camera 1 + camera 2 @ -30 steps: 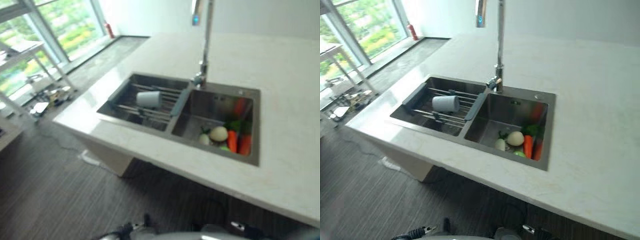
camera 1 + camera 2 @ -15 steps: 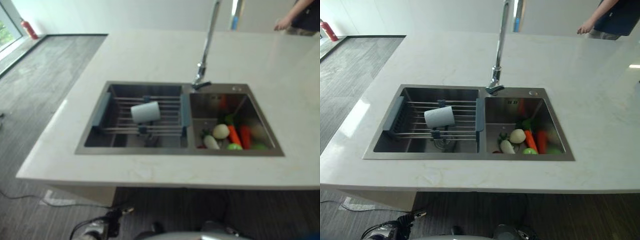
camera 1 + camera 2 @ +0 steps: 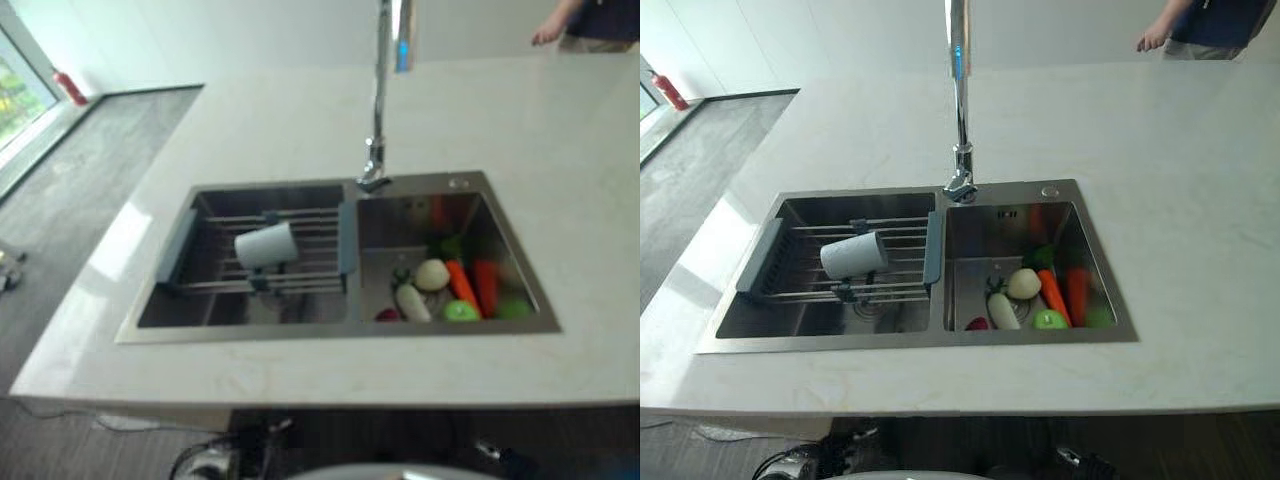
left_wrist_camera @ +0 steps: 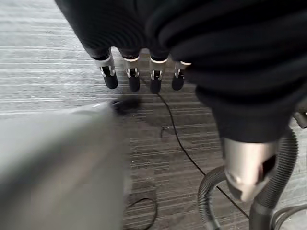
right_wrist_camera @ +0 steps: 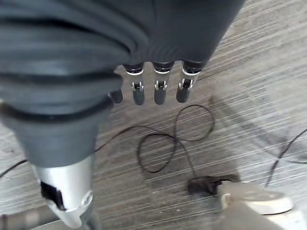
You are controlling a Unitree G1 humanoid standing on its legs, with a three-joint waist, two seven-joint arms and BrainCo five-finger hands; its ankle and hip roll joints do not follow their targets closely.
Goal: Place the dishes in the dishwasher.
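I have both arms hanging low at my sides over the striped floor. My left hand (image 4: 139, 72) shows its fingers straight and side by side, holding nothing. My right hand (image 5: 158, 84) looks the same: fingers straight in a row, relaxed, nothing between them.

Ahead of me the pale stone counter (image 3: 940, 385) runs across, with a double steel sink (image 3: 910, 345) let into it. I judge I'm in the approach step: nothing is picked up, and no dishwasher is in sight from here.

The one dish I can find is a pale cup (image 3: 853, 255). It lies on its side on the wire rack (image 3: 800, 293) that spans the left basin, about mid-rack. Its long axis runs roughly across the basin, left to right, slightly tilted. I take the wider, open end to point towards the right, at the divider between the basins, though the mouth itself is hard to make out.

The right basin holds vegetables: a carrot (image 3: 1051, 293), a white onion (image 3: 1024, 283), a green round one (image 3: 1049, 320) and others I can't name.

The next move calls for raising a hand over the counter edge into the left basin, and closing round the cup's body across its axis.

Behind the sink the tall faucet (image 3: 958, 100) stands at the divider; a reaching arm should clear it. At the far right a person's hand (image 3: 1151, 41) rests by the counter's far edge.
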